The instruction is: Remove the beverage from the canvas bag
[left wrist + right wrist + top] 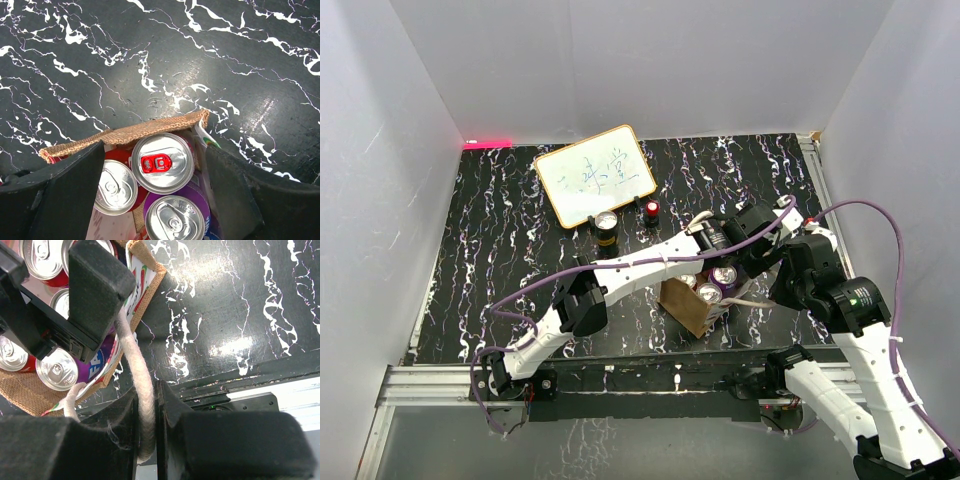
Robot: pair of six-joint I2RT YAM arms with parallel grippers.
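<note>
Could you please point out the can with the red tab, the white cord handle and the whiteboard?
can with the red tab (162,162): left wrist view, middle of its lid.
white cord handle (135,370): right wrist view, its middle stretch.
whiteboard (595,175): top external view, middle of its face.

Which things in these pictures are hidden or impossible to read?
- Top external: the whiteboard writing is too small to read; the left arm covers part of the canvas bag.
- Left wrist: the purple can is cut off by the bottom edge.
- Right wrist: the left arm's black finger blocks several cans.
</note>
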